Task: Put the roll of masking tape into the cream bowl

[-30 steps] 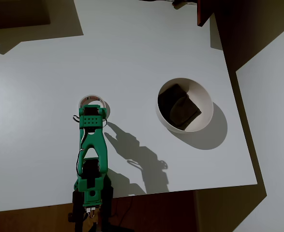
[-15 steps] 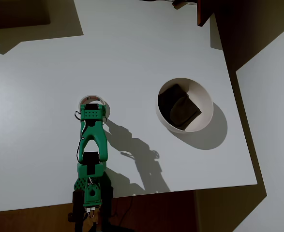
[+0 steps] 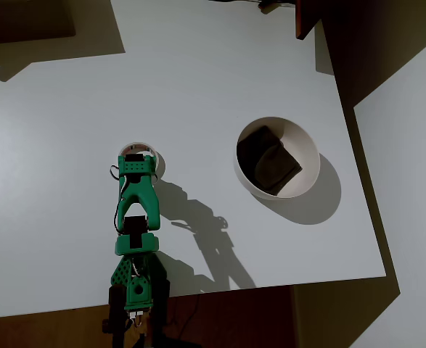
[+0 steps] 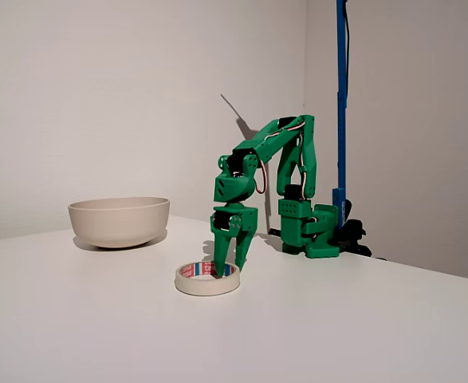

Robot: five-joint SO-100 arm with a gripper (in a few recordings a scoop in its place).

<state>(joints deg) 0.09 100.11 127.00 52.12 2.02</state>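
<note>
Roll of masking tape (image 4: 208,278) lies flat on the table (image 3: 198,87). End effector (image 4: 228,267) points down, fingers slightly apart, straddling the ring's far wall (contact unclear). Cream bowl (image 3: 303,148), dark lump (image 3: 268,161) inside, sits well apart.

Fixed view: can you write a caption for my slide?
Green arm's tool straddles the rim of the roll of masking tape; the cream bowl waits behind.
</note>
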